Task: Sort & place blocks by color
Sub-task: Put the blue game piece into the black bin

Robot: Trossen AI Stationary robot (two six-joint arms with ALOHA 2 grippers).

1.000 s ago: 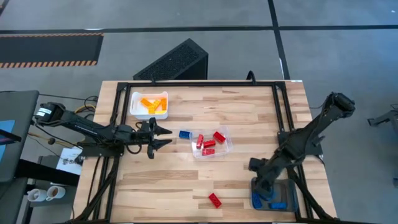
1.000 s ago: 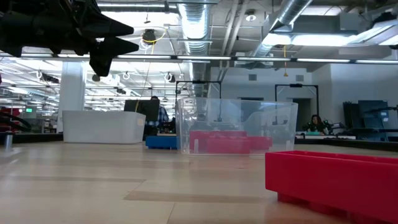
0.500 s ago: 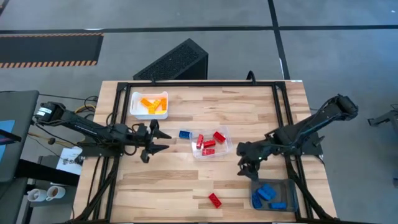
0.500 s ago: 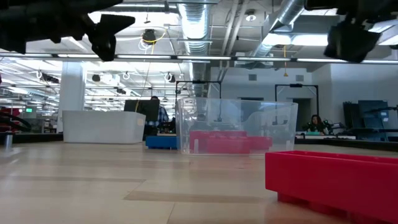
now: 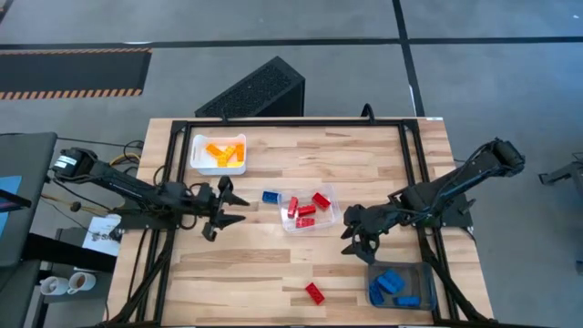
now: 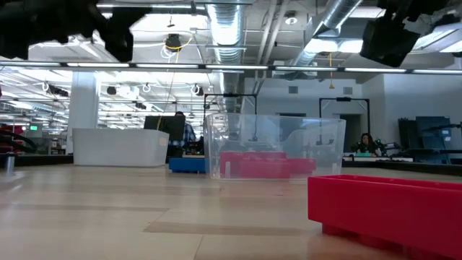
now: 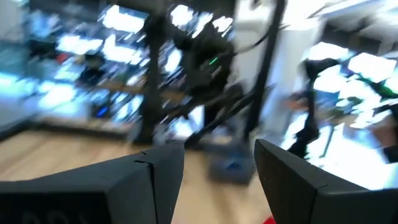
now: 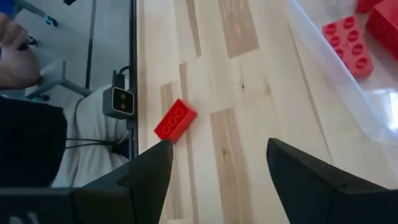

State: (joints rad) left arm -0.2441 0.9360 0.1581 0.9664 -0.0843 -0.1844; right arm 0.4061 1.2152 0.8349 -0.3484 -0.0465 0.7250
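Observation:
Orange blocks lie in the white tray, red blocks in the clear tray, and blue blocks in the grey tray. A single blue block rests flat on the wood just left of the clear tray. A single red block rests flat near the front edge. My left gripper hangs open left of the blue block, holding nothing. My right gripper hangs open between the clear tray and the grey tray, also with nothing in it.
A black metal frame runs along the table's far, left and right sides. In the low view the red block stands large at the near right, with the clear tray and the white tray behind it.
My right gripper has swung from over the grey tray toward the table's middle, rolling as it went, and now hangs right of the clear tray; the blue blocks in the grey tray are uncovered. My left gripper has tipped its fingers upward.

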